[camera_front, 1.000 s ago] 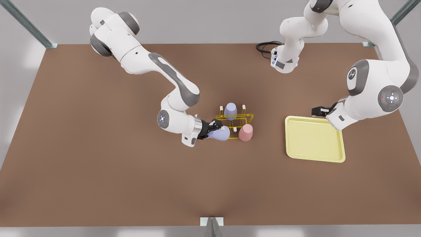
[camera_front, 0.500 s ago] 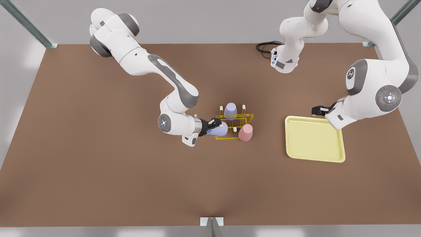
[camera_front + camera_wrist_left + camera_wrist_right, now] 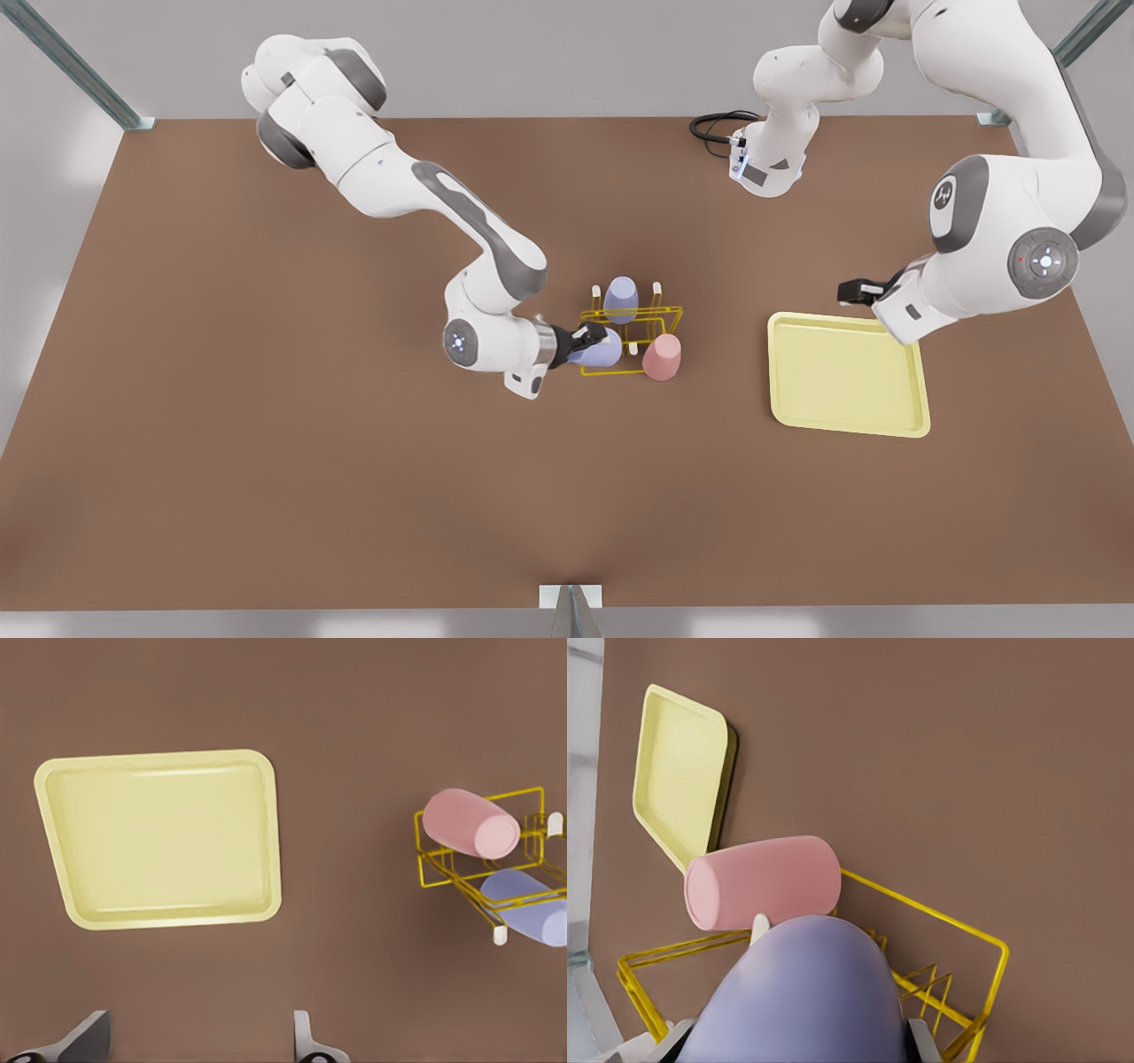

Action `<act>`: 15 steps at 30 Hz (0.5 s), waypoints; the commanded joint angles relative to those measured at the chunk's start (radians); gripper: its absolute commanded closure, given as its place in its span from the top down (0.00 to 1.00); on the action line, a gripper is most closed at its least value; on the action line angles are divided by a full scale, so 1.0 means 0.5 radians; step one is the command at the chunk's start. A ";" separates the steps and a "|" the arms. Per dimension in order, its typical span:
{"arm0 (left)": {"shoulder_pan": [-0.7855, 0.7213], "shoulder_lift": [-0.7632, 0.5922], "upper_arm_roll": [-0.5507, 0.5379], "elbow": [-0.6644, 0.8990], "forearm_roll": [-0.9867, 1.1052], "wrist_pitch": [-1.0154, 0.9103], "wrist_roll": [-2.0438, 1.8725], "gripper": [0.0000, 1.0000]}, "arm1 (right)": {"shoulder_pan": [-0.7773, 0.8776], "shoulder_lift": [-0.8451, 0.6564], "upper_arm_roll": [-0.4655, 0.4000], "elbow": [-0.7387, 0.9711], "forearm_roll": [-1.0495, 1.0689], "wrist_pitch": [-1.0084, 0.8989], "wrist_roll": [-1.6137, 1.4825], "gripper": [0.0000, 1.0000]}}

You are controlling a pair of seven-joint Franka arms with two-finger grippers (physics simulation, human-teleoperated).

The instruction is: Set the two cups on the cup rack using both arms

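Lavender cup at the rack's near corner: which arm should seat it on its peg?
Right. The right gripper is shut on the lavender cup, already at the cup rack beside the pink cup. The left gripper, fingers open, waits by the yellow tray.

The scene is evenly and softly lit from above; faint, diffuse shadows are cast on the table [image 3: 266, 443]; no glare or blur is seen.

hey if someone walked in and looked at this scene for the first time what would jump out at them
Probably the bright yellow wire rack mid-table, with a pink cup and a lavender cup already on it. The right gripper, at the front view's left, is shut on a second lavender cup at the rack's edge. The left gripper waits open above the pale yellow tray.
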 commanded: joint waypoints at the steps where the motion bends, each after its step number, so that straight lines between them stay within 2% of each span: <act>1: 0.002 -0.003 0.000 0.001 0.002 -0.029 0.011 1.00 | 0.005 0.007 0.000 0.011 -0.002 -0.007 0.053 1.00; 8: -0.001 -0.003 -0.003 0.001 0.002 -0.032 0.007 1.00 | 0.002 0.016 -0.006 0.076 0.020 -0.010 0.050 1.00; 9: -0.001 -0.003 -0.003 0.001 -0.001 -0.032 0.007 1.00 | -0.025 -0.045 -0.036 0.100 -0.001 -0.194 0.066 1.00; 10: -0.001 -0.003 -0.003 0.001 -0.001 -0.051 0.011 1.00 | -0.019 -0.198 -0.373 0.082 -0.304 -0.801 0.185 1.00; 11: -0.001 -0.003 -0.003 0.001 -0.001 -0.072 0.011 1.00 | -0.044 -0.232 -0.549 0.106 -0.948 -1.222 0.317 1.00; 12: -0.001 -0.003 0.000 0.001 -0.004 -0.085 0.011 1.00 | -0.163 -0.235 -0.570 0.116 -1.428 -1.250 0.274 1.00; 13: -0.001 -0.003 0.000 0.004 -0.001 -0.085 0.011 1.00 | -0.298 -0.235 -0.653 0.201 -1.627 -1.250 0.259 1.00; 14: -0.001 -0.003 0.000 0.032 -0.007 -0.085 0.007 1.00 | -0.424 -0.290 -0.730 0.293 -1.594 -1.305 0.250 1.00; 15: -0.001 0.000 -0.003 0.032 -0.014 -0.085 0.004 1.00 | -0.479 -0.431 -0.733 0.303 -1.594 -1.394 0.247 1.00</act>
